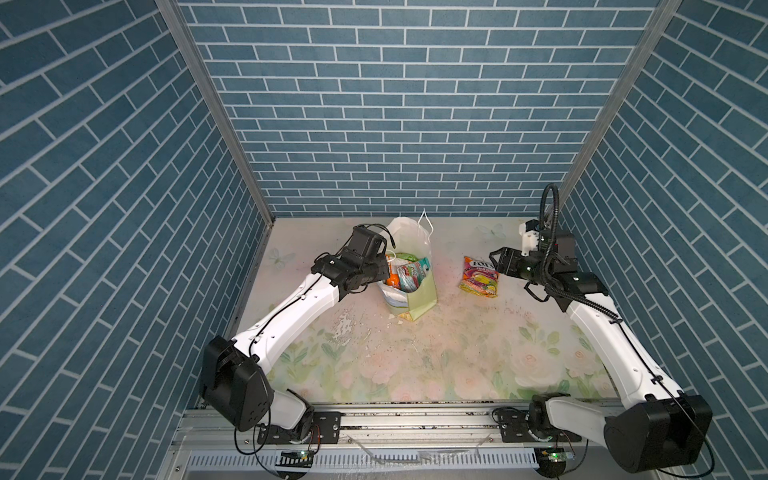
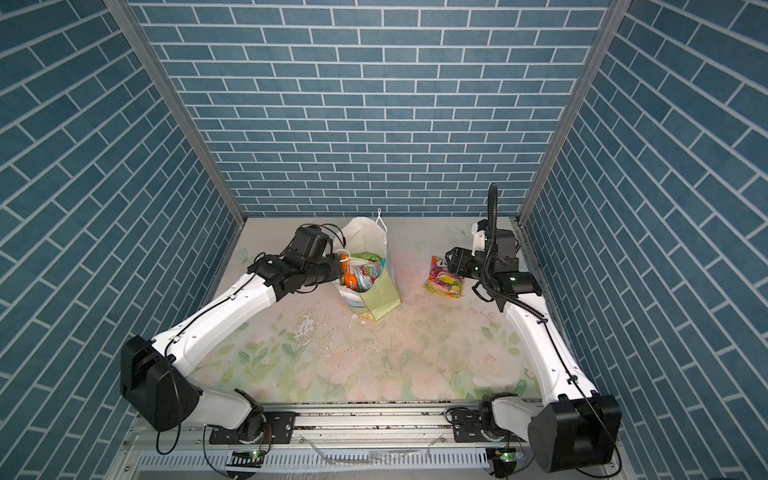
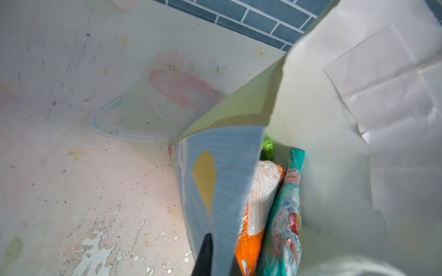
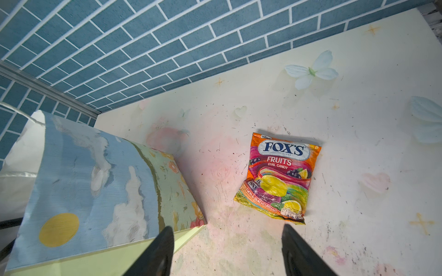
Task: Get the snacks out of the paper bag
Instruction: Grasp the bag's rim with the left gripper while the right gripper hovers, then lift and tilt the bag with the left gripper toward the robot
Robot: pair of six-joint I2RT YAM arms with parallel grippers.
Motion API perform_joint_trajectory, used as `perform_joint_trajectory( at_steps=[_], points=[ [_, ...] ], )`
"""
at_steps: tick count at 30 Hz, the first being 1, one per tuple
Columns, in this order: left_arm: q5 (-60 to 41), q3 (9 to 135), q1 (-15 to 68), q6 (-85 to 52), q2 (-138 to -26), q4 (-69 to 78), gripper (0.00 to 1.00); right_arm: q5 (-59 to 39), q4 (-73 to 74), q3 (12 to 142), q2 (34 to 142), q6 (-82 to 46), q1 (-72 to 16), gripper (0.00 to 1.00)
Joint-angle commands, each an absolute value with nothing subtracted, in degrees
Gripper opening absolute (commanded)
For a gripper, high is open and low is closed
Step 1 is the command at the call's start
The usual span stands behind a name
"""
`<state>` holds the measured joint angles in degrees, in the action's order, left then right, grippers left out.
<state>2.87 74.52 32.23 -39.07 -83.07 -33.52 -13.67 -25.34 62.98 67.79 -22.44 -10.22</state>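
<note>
Locate paper bag (image 1: pixel 422 297) upright toward rear of surface (image 1: pixel 415 353), mouth open, snacks (image 1: pixel 409 270) packed inside; one fruit-print packet (image 1: pixel 478 276) flat beside it, apart. Note left gripper (image 1: pixel 386 272) with jaws shut on bag's wall at rim; right gripper (image 4: pixel 227 227) with jaws wide, empty, near loose packet. Expect light, crinkly, slippery packets: pinch a sealed edge. Treat bag as thin, easily tipped. Allow for scuffed, flaking floral surface and close blue brick-pattern walls (image 1: pixel 415 124) on three sides.

The wall of the paper bag (image 3: pixel 227 179) covers at most a fingertip of the left gripper (image 3: pixel 221 260); the packets (image 3: pixel 287 203) inside show only their upper ends.
</note>
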Motion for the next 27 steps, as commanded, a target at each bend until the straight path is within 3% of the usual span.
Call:
perform_joint_trajectory(
  at_steps=[1,9,19,24,27],
  points=[
    [2.31,74.58,31.90,-38.67,-83.50,-32.41,0.00,-12.66,-26.72,62.05,66.27,-20.92,-10.13,0.71],
    [2.36,76.18,29.90,-36.29,-83.67,-34.06,0.00,-12.40,-27.31,61.43,64.63,-21.79,-10.12,0.71],
    [-0.99,82.82,19.73,-29.24,-84.29,-35.18,0.00,-13.10,-26.72,59.62,61.86,-23.97,-10.11,0.71],
    [12.05,92.37,18.86,-18.32,-88.17,-41.53,0.00,-14.48,-26.08,58.51,60.42,-24.67,-10.16,0.71],
    [13.64,97.83,17.34,-14.38,-91.49,-43.96,0.00,-14.65,-26.39,58.00,59.50,-25.44,-10.14,0.71]
  ],
)
